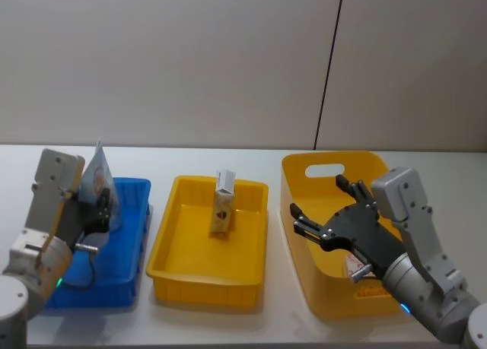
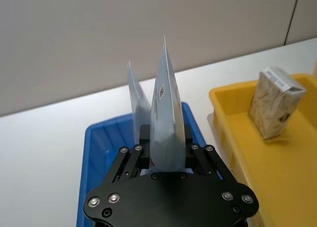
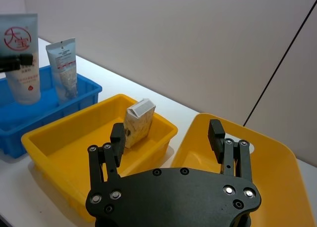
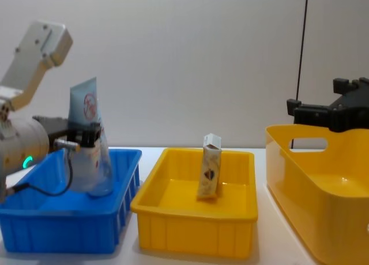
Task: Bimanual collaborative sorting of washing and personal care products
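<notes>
Two tubes: my left gripper (image 2: 166,150) clamps big-logo tube (image 3: 22,83) upright, second tube (image 3: 64,73) stands in blue bin (image 1: 125,246). Right gripper (image 3: 167,135) wide open over deep yellow bin (image 1: 335,292).

left wrist view: lower end of held tube (image 2: 166,123) hidden behind body of left gripper (image 2: 167,149). second tube (image 2: 137,106) mostly covered by held tube, base unseen. fine print on both tubes too small to read. head view: small white-and-orange item (image 1: 356,268) in deep yellow bin (image 1: 293,178) half hidden under right gripper (image 1: 323,203), kind unclear. chest view: right gripper and deep yellow bin cut off by right edge.
</notes>
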